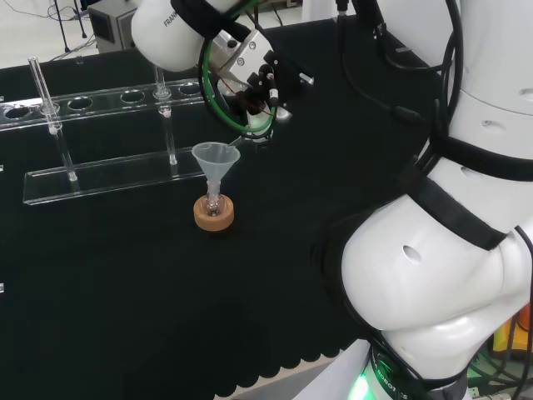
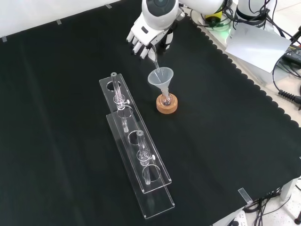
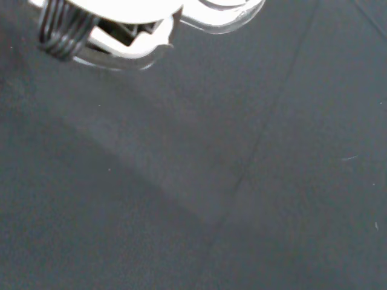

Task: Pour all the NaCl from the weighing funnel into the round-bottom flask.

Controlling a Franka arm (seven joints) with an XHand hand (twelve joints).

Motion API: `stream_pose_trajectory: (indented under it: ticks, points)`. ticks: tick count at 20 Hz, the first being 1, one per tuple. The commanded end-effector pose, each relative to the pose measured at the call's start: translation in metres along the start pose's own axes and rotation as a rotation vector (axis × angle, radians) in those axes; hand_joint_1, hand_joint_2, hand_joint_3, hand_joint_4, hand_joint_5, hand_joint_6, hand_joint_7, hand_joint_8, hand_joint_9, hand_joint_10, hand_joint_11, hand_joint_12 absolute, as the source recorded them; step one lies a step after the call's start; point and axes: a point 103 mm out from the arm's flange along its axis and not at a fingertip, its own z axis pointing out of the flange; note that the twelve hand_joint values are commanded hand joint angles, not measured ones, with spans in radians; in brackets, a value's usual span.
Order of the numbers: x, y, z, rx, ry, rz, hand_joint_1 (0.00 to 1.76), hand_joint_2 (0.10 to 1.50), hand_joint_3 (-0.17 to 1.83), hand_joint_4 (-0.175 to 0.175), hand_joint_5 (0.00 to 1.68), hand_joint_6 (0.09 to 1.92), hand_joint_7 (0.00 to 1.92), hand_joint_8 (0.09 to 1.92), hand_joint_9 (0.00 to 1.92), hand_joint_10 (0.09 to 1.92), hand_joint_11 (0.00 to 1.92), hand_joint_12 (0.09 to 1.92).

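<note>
Cork-ringed flask point(image 2: 167, 100) with funnel point(image 2: 161, 77), weighing funnel point(image 2: 153, 58) tilted above, robot hand point(image 2: 144, 37) gripping.

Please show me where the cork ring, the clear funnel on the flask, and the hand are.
cork ring point(image 2: 167, 105): front view, on its front wall.
clear funnel point(image 2: 160, 76): front view, on the cone's wall near the rim.
hand point(image 2: 142, 36): front view, on the white back of the hand.
</note>
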Motion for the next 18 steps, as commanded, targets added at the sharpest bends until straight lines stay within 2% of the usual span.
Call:
stream_pose_trajectory:
  ticks: [1,10,18]
  points:
    - [0.0021,0.0003,-0.0021,0.008,-0.027,0.002,1.10,0.62,0.83,0.175,1.17,0.94,0.83,0.58,1.14,0.24,0.95,0.98]
    - [0.0020,0.0028,-0.0013,0.024,-0.059,0.003,1.10,0.62,0.83,0.175,1.17,0.94,0.83,0.58,1.14,0.23,0.95,0.98]
    - [0.0047,0.0033,-0.0043,0.025,-0.059,0.000,1.10,0.62,0.83,0.175,1.16,0.95,0.83,0.58,1.14,0.23,0.95,0.97]
